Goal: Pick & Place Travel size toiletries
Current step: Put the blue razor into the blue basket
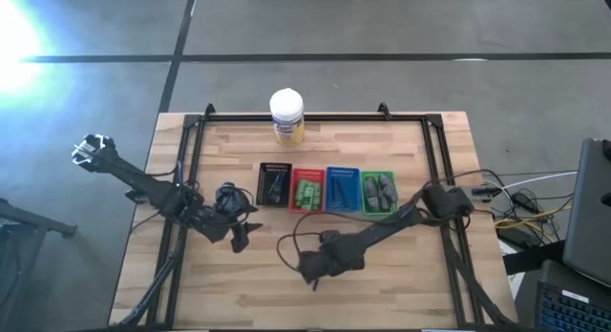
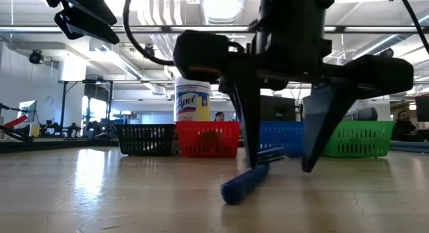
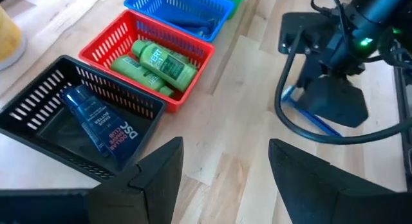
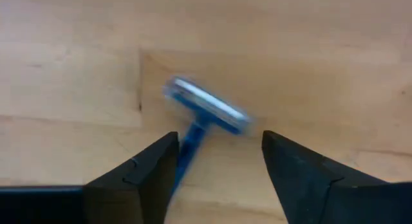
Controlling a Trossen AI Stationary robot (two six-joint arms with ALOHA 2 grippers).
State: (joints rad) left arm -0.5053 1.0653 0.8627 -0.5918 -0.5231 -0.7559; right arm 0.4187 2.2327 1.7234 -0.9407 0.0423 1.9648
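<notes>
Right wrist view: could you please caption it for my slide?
Right pincer open, poised over a blue razor lying on the wooden table.

Both arms are showing as dark, matte black jointed links. Left arm (image 1: 143, 184) is carrying a pale metallic bracket with small fittings at its far outer end, and a black cable coil by its wrist. Right arm (image 1: 401, 217) is trailing a thin black cable that is looping off its wrist housing. A small green light is glowing on that housing. The fingers (image 4: 302, 179) are looking like flat, wedge-shaped black plates tapering to points.
</notes>
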